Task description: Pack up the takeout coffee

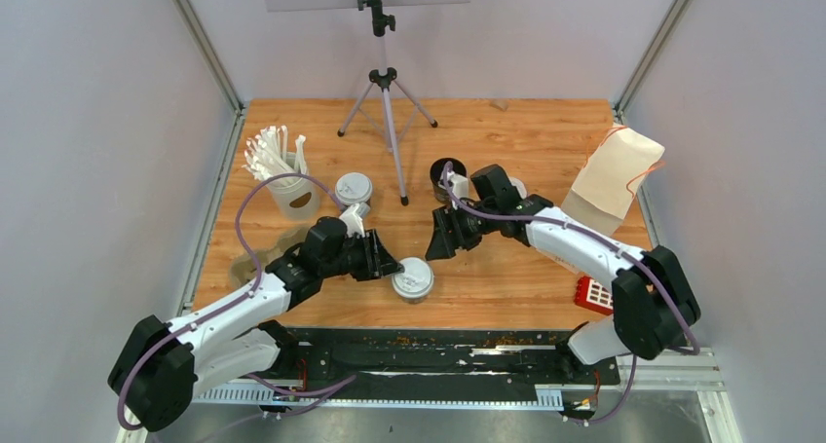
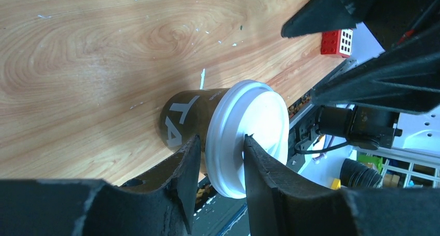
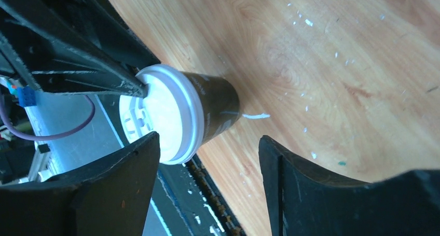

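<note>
Where the grained wooden tabletop (image 1: 506, 131) starts at the left, a tall white holder of white plastic cutlery stands. Just right of it is a second lidded black cup (image 1: 354, 188), upright and embossed on top.

Nearer the front edge, the left gripper (image 2: 222, 138) is clenched on the rim of the round white plastic lid (image 2: 262, 119) of a small black paper cup (image 2: 184, 114) with pale markings. One ridged black finger lies on the lid's flat top, and the other sits under its lip against the matte, tapered wall. This cup stands upright on the wood, close to the table's near edge, between the two arms. I judge the step to be securing this lid before packing.

Right of it, the right gripper (image 3: 208, 139) is released, its jaws spread wide and clear of the cup. Behind it stands a seemingly lidless black cup (image 1: 448, 173). At the far right sits a brown paper bag (image 1: 612, 175), soft and creased.

As I judge it, the next move calls for a level hold on the stiffer cup wall rather than the thin, springy lid. After that comes a steady carry towards the bag.
</note>
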{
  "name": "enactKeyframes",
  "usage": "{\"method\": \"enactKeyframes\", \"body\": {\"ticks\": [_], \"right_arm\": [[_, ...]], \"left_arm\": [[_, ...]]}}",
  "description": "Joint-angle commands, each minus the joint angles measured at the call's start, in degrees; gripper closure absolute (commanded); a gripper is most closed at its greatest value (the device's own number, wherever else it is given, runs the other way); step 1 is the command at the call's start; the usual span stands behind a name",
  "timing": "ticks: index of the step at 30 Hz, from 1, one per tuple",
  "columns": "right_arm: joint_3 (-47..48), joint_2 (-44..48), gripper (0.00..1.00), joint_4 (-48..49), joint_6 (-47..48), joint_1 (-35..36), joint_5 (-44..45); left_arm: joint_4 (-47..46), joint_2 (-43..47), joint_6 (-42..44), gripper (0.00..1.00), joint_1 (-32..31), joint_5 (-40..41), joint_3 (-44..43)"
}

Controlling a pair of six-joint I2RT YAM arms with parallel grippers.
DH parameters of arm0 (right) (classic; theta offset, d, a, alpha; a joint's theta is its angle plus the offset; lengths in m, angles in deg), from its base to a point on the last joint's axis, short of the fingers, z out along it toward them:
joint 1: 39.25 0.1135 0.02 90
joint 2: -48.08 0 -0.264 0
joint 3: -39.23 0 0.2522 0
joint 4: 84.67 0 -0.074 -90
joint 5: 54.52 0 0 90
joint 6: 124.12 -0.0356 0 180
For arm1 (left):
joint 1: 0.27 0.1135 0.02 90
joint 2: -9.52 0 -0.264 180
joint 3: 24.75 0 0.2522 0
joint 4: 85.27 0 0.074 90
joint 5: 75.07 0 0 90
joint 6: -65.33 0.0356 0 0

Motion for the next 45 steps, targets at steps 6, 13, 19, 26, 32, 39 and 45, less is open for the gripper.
{"method": "enactKeyframes", "body": {"ticks": [6, 13, 19, 26, 32, 39, 45], "right_arm": [[-8.31, 9.76, 0.26, 8.75, -16.28, 3.85, 7.42], [-9.07, 7.78, 0.3, 12.11, -19.32, 8.34, 9.41], [-10.88, 5.89, 0.35, 14.17, -21.02, 9.52, 10.9], [-12.75, 4.06, 0.47, 15.69, -20.67, 9.52, 11.01], [-13.44, 4.02, 0.49, 15.52, -19.98, 9.46, 11.42], [-13.47, 4.07, 0.5, 15.44, -19.73, 9.53, 11.62], [-13.22, 4.05, 0.5, 15.21, -19.55, 9.49, 11.88]], "left_arm": [[-6.45, 2.52, -0.2, 0.57, 0.11, 1.48, 3.47], [-8.4, 2.94, -0.83, 0.57, 0.11, 0.86, 4.57], [-9.22, 3.68, -1.83, 0.57, 0.12, 0.54, 5.11], [-6.1, 4.5, 0.64, 0.48, 0.26, -0.77, 2.25], [3.27, 7.66, 4.47, 0.38, 2.88, -2.24, -0.28], [-0.94, 9.19, 1.33, 0.39, 3.28, -5.56, 3.29], [-10.44, 8.34, -3.83, 0.41, 3.3, -8.69, 7.89]]}}
